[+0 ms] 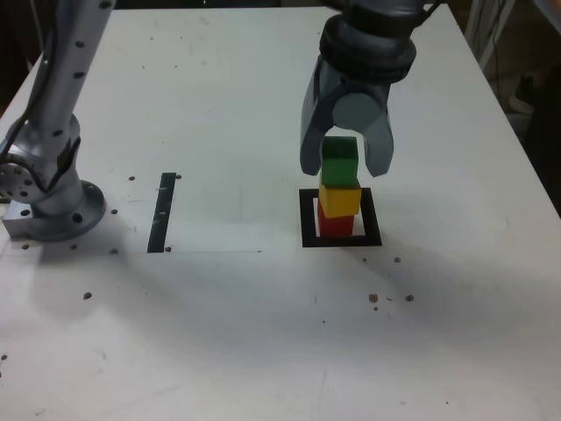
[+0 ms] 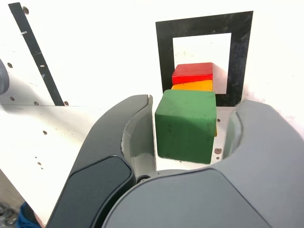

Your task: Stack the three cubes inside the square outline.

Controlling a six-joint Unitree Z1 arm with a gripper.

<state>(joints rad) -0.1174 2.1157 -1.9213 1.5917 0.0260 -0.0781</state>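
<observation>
The small matte green cube (image 1: pixel 339 162) looks light, rigid and slip-prone, so grip its flat opposite sides. The grey tool (image 1: pixel 344 167) straddles it with jaws apart, atop the yellow cube (image 1: pixel 338 199) and red cube (image 1: pixel 333 224), at 6 o'clock in the thick black square outline (image 1: pixel 306 219).

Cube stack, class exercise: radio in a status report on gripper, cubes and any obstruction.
Gripper open, jaws either side of green cube. Green on yellow cube on red cube, inside square outline. Black strip well aside, nothing obstructing.
</observation>
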